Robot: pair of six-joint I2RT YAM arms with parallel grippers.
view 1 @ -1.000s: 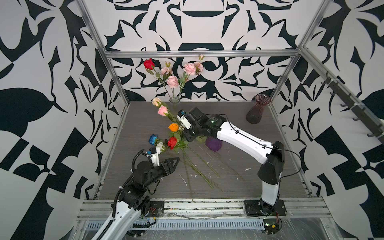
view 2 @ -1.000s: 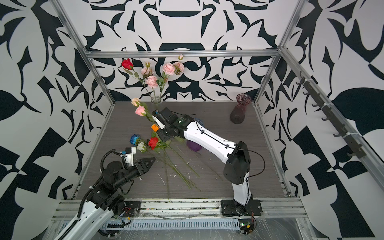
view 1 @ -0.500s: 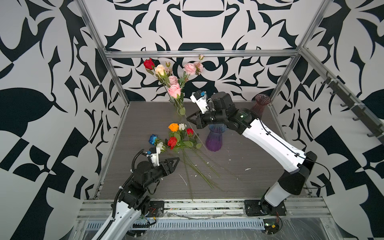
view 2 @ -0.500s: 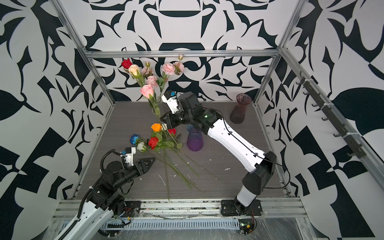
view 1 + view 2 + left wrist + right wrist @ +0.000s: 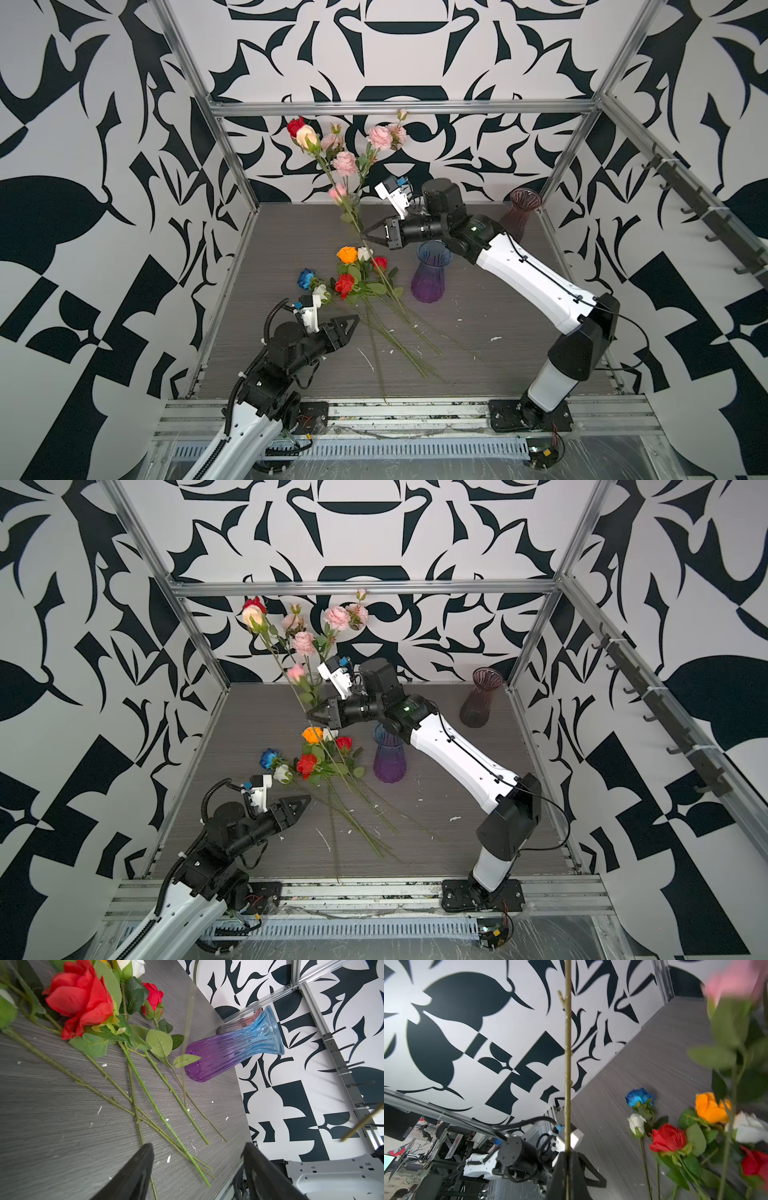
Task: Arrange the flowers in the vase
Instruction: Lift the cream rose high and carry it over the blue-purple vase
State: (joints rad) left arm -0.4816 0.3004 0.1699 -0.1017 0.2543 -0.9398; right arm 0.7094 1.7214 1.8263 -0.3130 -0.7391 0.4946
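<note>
over grey tabletop (image 5: 478,353), right pincer (image 5: 363,235) pinches peach rose (image 5: 306,135), stem steep, bloom toward back-left (left pincer (image 5: 352,326) spread).

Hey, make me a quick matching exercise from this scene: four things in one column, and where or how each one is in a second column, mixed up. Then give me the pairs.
Column one:
1. right hand
2. left hand
3. blue rose
4. purple-blue vase

Column two:
A. lies flat on the table
B. open, holding nothing
C. stands upright on the table
D. shut on a flower stem held in the air

Pairs: 1-D, 2-B, 3-A, 4-C
</note>
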